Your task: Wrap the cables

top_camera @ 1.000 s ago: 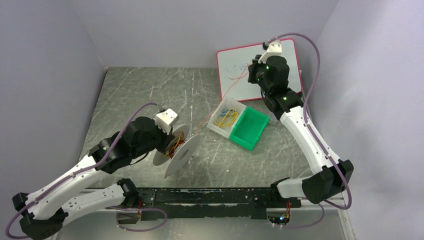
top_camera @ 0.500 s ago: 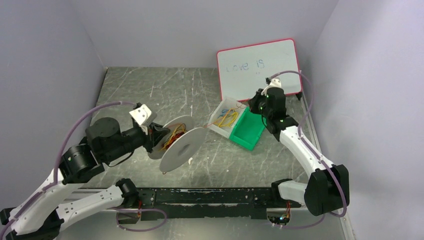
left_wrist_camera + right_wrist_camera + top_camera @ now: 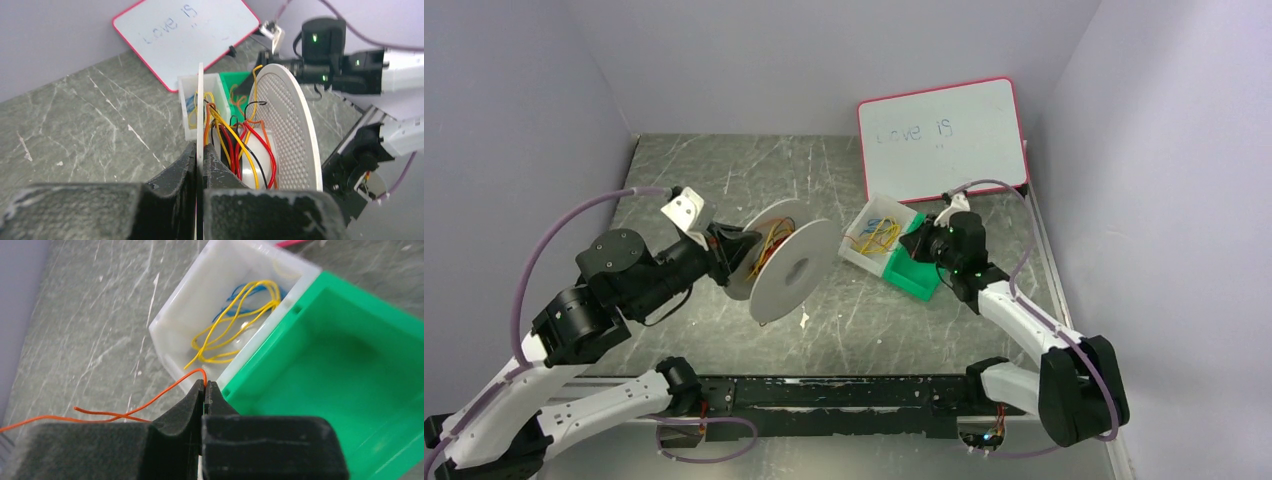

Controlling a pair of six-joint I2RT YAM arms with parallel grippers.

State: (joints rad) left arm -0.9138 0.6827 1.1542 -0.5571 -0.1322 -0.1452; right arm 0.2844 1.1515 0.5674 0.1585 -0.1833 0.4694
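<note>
Grey, white-veined stone formed the bench (image 3: 724, 180), closed in by pale lilac walls. Above it the thread-thin orange cable (image 3: 165, 391) had its end pinched in the right jaws, which were closed tight on it just in front of the corner where the white bin (image 3: 177, 346) and the green bin (image 3: 350, 370) met. From the pinch the cable rose in a small hump and ran off toward the left edge of the right wrist view, where a second loose stretch crossed it. It was too fine to follow in the top view, so I could not tell how it reached the spool (image 3: 792, 272).

The spool was held off the bench and tilted, left of the two bins. The left jaws were clamped shut on the edge of its thin plain flange (image 3: 200, 105), with the perforated flange (image 3: 292, 130) on the far side. Red, yellow, black and orange windings (image 3: 240, 150) lay loosely around the core between the flanges.

Yellow and blue wire loops (image 3: 232, 330) sat inside the white bin. The two bins stood touching side by side. Behind them a red-framed whiteboard (image 3: 944, 130) leaned against the back wall, with "Love is" written on it.
</note>
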